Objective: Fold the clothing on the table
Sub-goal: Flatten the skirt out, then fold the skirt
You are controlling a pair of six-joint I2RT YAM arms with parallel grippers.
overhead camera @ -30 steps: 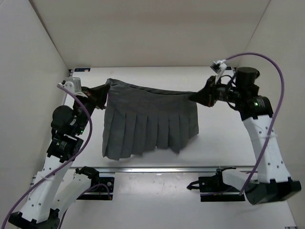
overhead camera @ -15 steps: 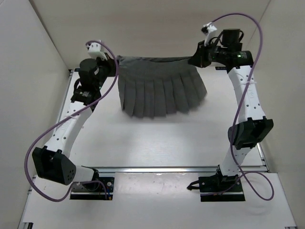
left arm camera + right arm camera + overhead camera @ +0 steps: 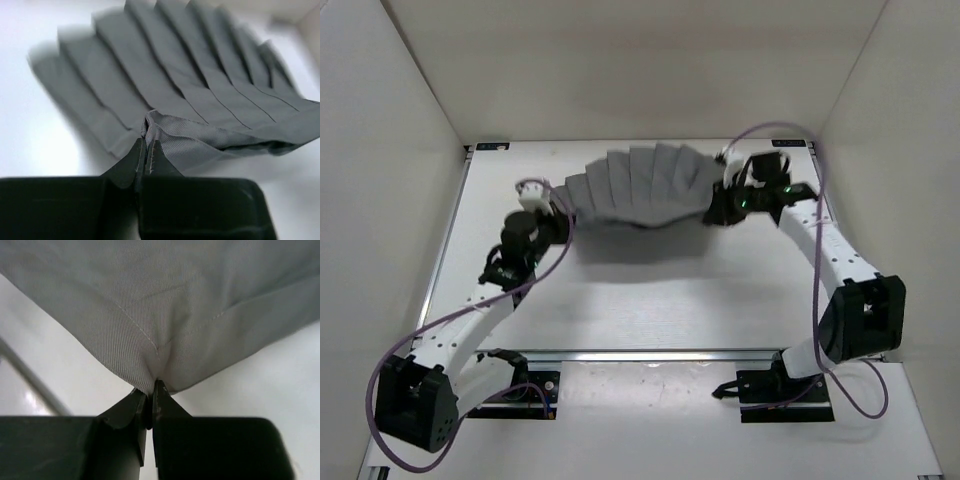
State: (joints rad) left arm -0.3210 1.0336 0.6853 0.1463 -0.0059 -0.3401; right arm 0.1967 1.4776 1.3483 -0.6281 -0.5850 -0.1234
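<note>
Pleated mid-grey fabric garment [image 3: 640, 180] fans toward far white wall [image 3: 640, 70] over matte white table [image 3: 620, 300]; left gripper [image 3: 146, 151] and right gripper [image 3: 150, 391] each clamp a waistband corner.

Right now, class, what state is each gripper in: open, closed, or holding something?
Left gripper: closed, pinching one corner of the grey clothing.
Right gripper: closed, pinching the clothing at its other end.

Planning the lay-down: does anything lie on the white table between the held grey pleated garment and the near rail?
Nothing visible does: left fingers and right fingers pinch the grey pleated fabric garment; the matte white table in front of it shows bare.
</note>
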